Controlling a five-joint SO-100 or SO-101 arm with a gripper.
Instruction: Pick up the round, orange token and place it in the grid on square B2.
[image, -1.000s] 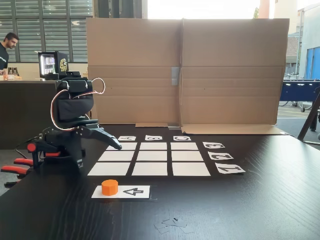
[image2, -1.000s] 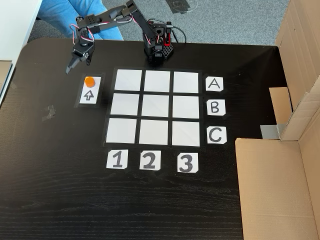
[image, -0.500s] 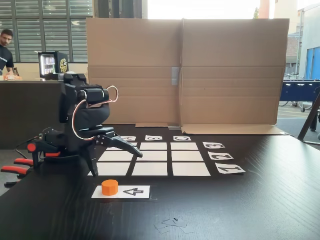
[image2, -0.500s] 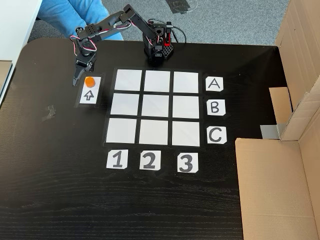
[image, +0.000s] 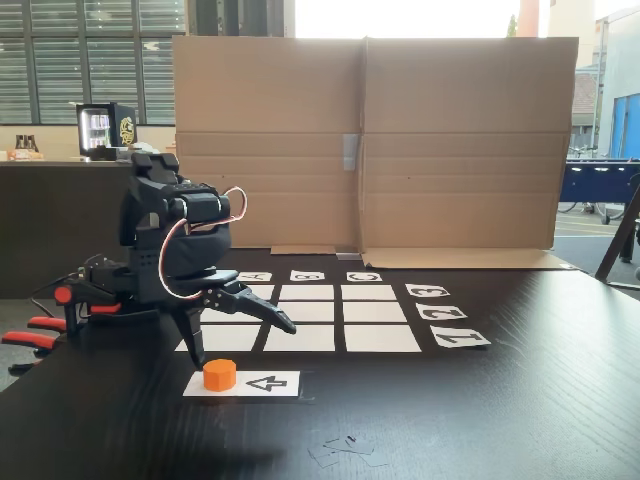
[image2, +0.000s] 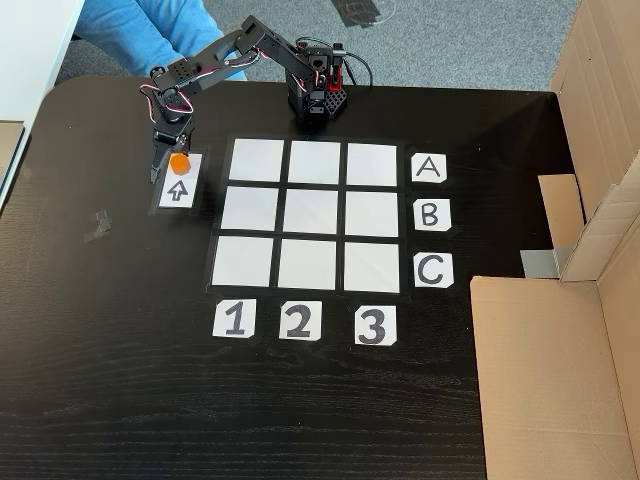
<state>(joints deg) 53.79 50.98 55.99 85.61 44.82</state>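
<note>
Jaws (image2: 172, 165) wide around token (image2: 179, 162) (seemingly untouched)

black table (image2: 120, 400), grid (image2: 313, 215), arrow strip (image2: 178, 188)

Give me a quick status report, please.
Gripper open, straddling token. Token on arrow strip, not gripped. Grid bare, B2 free.

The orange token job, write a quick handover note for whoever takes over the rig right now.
Gripper: open, fingers spread around the token, nothing held yet.
Token: sits on the arrow strip, beside the grid, seen in both fixed views.
Square B2: bare, as are the other eight cells.
Done: approach to the token.
Left: close on the token, lift it, carry it to the centre cell, release.
</note>
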